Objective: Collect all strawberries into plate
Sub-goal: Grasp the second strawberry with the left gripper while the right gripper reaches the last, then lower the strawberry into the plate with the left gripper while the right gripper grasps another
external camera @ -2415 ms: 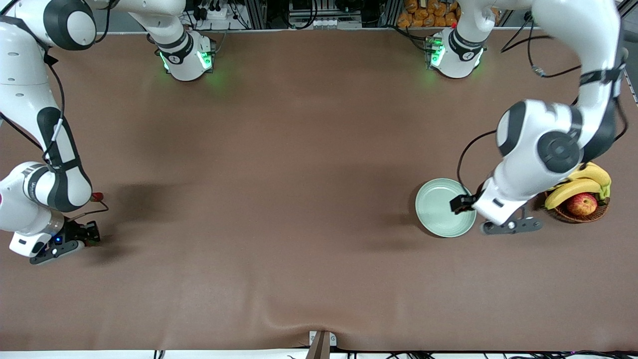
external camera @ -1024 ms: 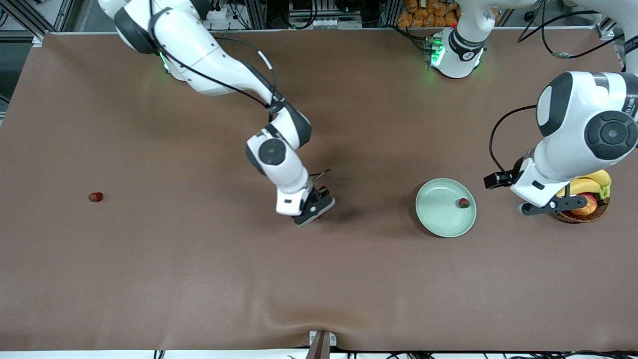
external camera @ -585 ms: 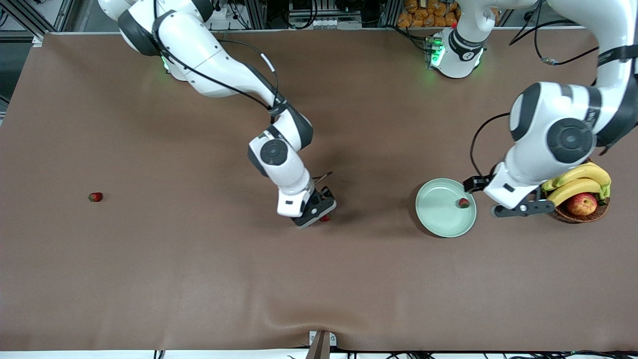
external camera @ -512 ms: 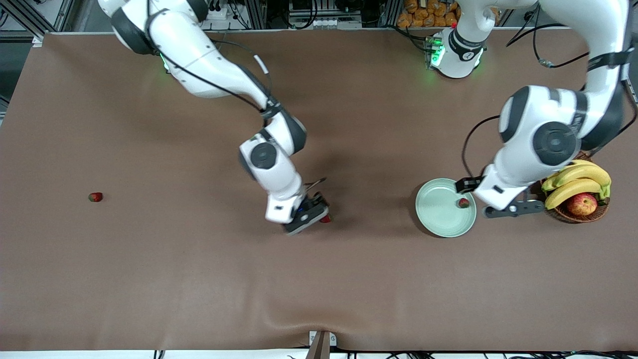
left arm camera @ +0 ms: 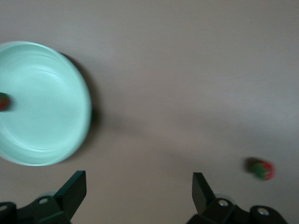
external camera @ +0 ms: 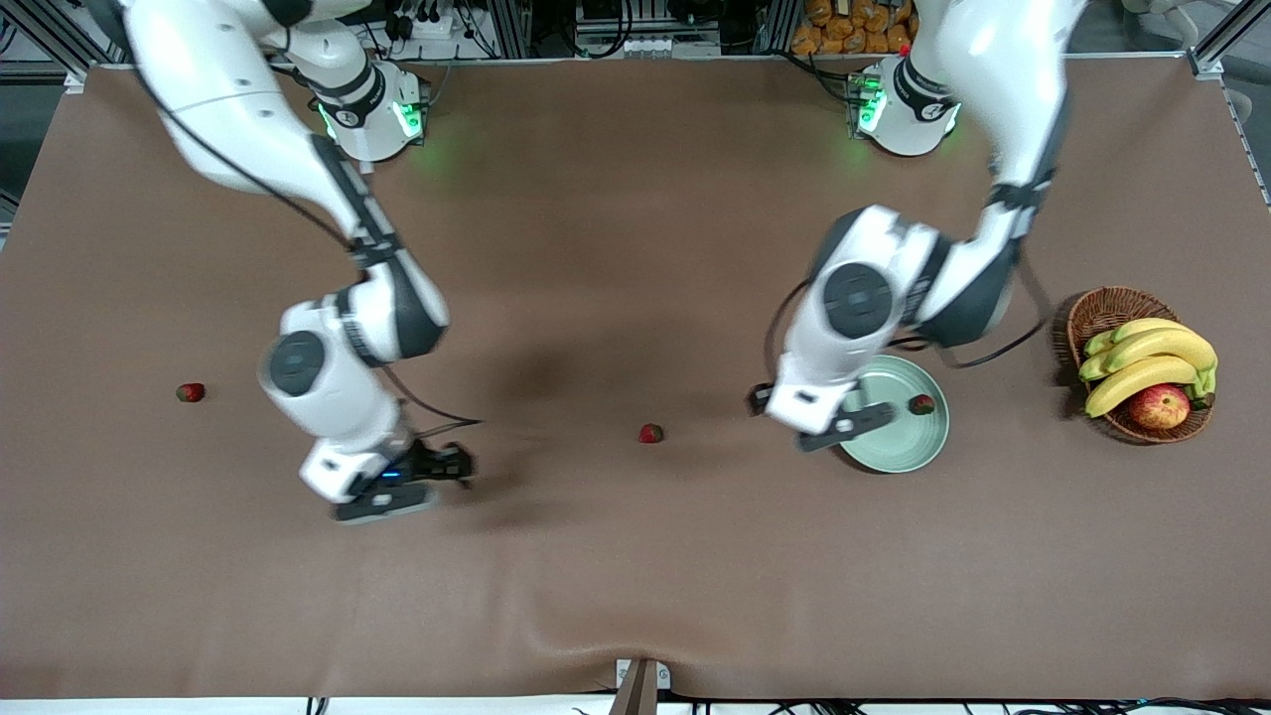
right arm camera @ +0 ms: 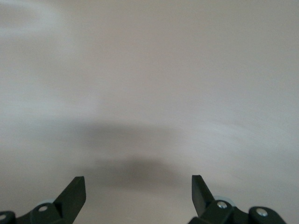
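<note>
One strawberry (external camera: pixel 922 404) lies in the pale green plate (external camera: pixel 909 442) near its rim. A second strawberry (external camera: pixel 650 433) lies on the brown table mid-way along it. A third strawberry (external camera: pixel 189 392) lies toward the right arm's end. My left gripper (external camera: pixel 760 399) hangs open and empty over the table between the plate and the middle strawberry. The left wrist view shows the plate (left arm camera: pixel 46 107), the berry in it (left arm camera: pixel 3 101) and the middle strawberry (left arm camera: pixel 261 169) ahead of the left gripper (left arm camera: pixel 139 181). My right gripper (external camera: pixel 457 464) is open and empty over bare table, and the right wrist view shows that gripper (right arm camera: pixel 138 184) over nothing but table.
A brown wicker basket (external camera: pixel 1097 308) with bananas (external camera: pixel 1142 372) and an apple (external camera: pixel 1159 406) stands at the left arm's end of the table, beside the plate. The left arm's hand covers part of the plate.
My right gripper opened, left the strawberry on the middle of the table and swung off toward the right arm's end. The left arm swept from beside the basket across the plate toward that strawberry.
</note>
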Tool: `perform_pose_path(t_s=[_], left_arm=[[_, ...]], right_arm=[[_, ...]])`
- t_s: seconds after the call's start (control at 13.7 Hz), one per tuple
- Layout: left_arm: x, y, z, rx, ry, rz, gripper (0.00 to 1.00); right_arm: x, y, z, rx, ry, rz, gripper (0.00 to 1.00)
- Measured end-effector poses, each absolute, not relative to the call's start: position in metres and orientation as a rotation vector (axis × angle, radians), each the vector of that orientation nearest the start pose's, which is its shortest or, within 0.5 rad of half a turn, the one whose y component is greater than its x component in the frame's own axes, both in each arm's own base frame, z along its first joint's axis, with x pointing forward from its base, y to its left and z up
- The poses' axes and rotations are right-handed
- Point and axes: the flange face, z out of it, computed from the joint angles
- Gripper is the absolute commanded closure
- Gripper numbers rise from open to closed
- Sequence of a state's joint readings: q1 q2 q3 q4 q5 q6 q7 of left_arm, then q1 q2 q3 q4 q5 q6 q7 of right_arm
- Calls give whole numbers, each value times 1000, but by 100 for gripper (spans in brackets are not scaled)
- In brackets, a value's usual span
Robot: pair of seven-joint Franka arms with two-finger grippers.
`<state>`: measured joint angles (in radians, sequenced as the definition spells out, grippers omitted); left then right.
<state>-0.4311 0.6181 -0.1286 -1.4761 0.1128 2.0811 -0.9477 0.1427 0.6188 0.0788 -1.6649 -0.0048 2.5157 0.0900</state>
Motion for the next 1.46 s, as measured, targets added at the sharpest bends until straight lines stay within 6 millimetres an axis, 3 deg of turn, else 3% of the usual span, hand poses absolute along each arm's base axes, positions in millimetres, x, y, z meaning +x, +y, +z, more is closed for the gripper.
perform_pose_path(t_s=[0.15,0.44,0.66,0.8,0.88,0.95,1.24,1.46], left_arm=[[622,-392,289,-3118,-614,-86,0],[612,-447,242,-3192,-646,-232,2],[604,-477,224,-3220,-666,-265,4],[599,-485,215,-3230,-670,-270,11],[597,-488,209,-3233,-668,-270,25],[596,-490,203,-3237,-664,-271,31],[589,-497,189,-3240,-643,-262,31],[587,-497,183,-3236,-639,-254,35]], right_arm=[[682,77,257,-3072,-35,-277,0],[654,-53,224,-3105,64,-146,0],[632,-129,216,-3106,50,-36,0],[618,-167,225,-3098,33,27,0],[611,-185,230,-3094,28,50,0],[604,-202,235,-3090,25,63,0],[577,-258,231,-3104,1,116,0],[561,-278,220,-3101,-23,157,0]])
